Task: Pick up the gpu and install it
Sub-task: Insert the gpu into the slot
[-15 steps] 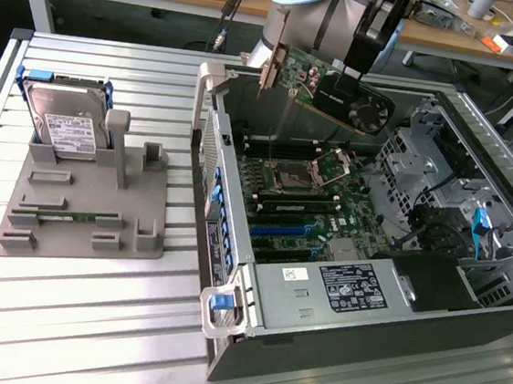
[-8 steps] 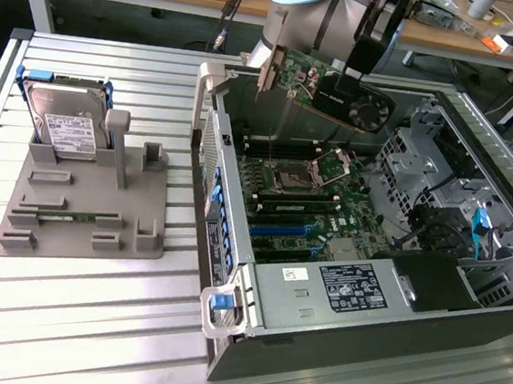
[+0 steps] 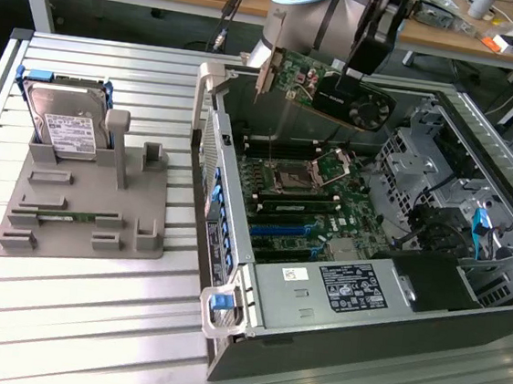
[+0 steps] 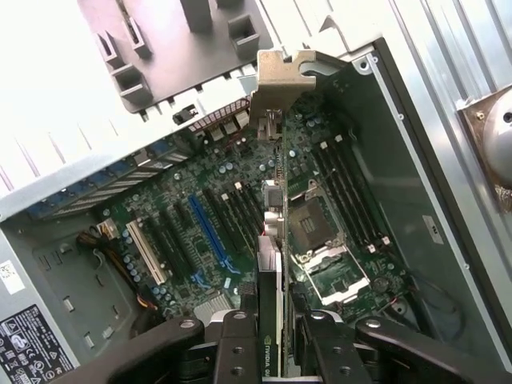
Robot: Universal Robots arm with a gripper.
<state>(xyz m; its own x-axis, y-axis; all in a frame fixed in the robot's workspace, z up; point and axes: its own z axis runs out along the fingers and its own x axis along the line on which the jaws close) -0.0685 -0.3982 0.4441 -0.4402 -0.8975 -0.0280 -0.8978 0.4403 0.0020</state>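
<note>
Right above the motherboard (image 4: 200, 192), closest to the wrist, the gripper (image 4: 276, 344) has its fingers (image 4: 238, 342) clamped on the gpu (image 4: 277, 240), pinching the card from both faces. The card hangs edge-on, clear of the motherboard, roughly over the strip between the blue slot (image 4: 210, 232) and the CPU socket (image 4: 316, 228). Its silver bracket (image 4: 280, 76) is at the far end. Pickup looks done; the step in hand is positioning, and nothing is seated yet. Seating looks to call for the card's lower edge squared over the blue slot, then a straight press down. Beyond the motherboard, outside the computer case (image 4: 416, 168), sits the grey holder (image 4: 180, 48) with the hard drive (image 3: 61, 126) propped in it.
</note>
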